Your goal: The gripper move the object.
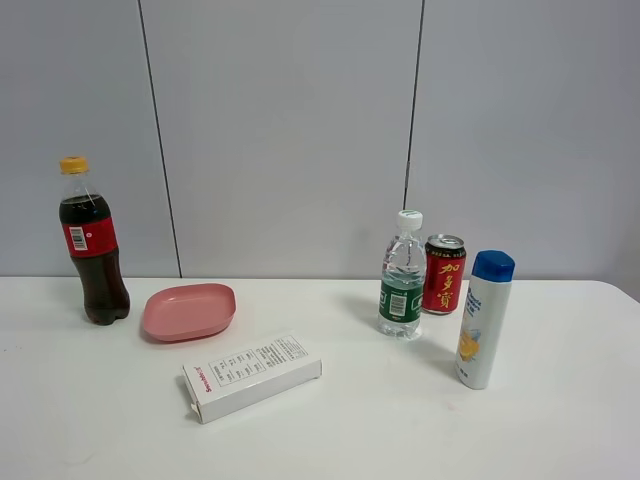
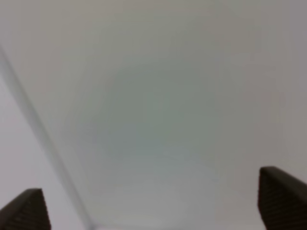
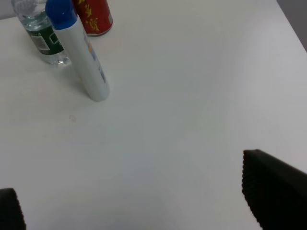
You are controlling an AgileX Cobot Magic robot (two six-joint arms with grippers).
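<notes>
The object, a tall cola bottle (image 1: 92, 245) with a red label and yellow-orange cap, stands upright at the far left of the white table (image 1: 400, 420) in the exterior high view. Neither arm shows in that view. In the left wrist view my left gripper (image 2: 153, 206) is open, its two dark fingertips (image 2: 280, 199) wide apart over a blank pale surface, with nothing between them. In the right wrist view my right gripper (image 3: 144, 201) is also open and empty above bare tabletop. The cola bottle appears in neither wrist view.
A pink dish (image 1: 189, 311) lies just right of the cola bottle, with a white box (image 1: 252, 375) in front of it. At the right stand a green-labelled water bottle (image 1: 402, 290), a red can (image 1: 444, 274) and a white bottle with a blue cap (image 1: 484, 320).
</notes>
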